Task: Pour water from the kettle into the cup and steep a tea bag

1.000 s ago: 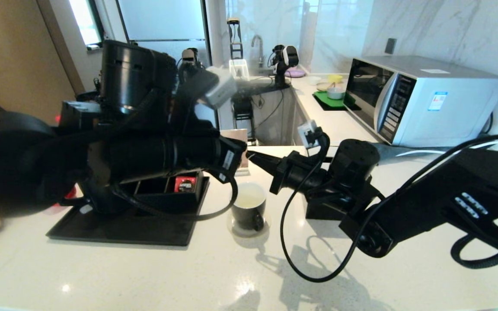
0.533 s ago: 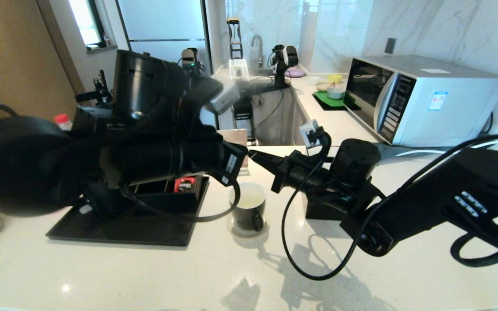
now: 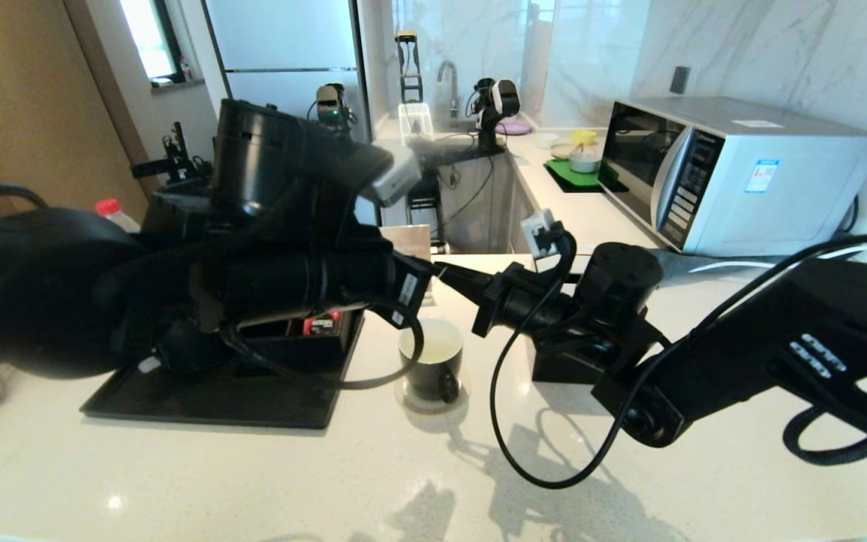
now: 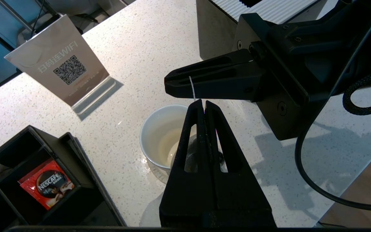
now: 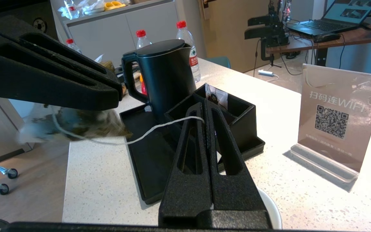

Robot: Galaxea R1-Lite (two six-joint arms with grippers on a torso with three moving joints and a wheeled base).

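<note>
**Tea bag held between both pincers above the cup**

While the cup (image 3: 433, 360) sits on its clear saucer (image 3: 403, 397) near the middle of the tabletop (image 3: 373, 482), I see pale liquid at the bottom of its white inside, and nothing of the bag in it. In my left wrist view the cup (image 4: 159, 141) lies directly beneath the left pincer (image 4: 202, 104), whose fingers are pressed together on the tea bag (image 5: 72, 124); the right wrist view shows the bag as a wet, brownish pouch hanging under those fingers. From it a white string (image 5: 147, 130) runs across to my right pincer (image 5: 204, 104), which is pinched shut on the string's other end. In the head view the two pincers meet tip to tip just above the cup, the left pincer (image 3: 420, 275) coming in from nine o'clock and the right pincer (image 3: 442, 272) from three o'clock.

At about nine o'clock of the cup lies the black tray (image 3: 200, 403), carrying a compartment box with a red Nescafe sachet (image 4: 48, 185). The kettle (image 5: 166, 80) stands upright on that tray, lid on, with red-capped bottles (image 5: 187, 48) behind it. At twelve o'clock of the cup stands a WiFi sign (image 4: 63, 71), and a microwave (image 3: 727, 173) sits at about two o'clock.
</note>
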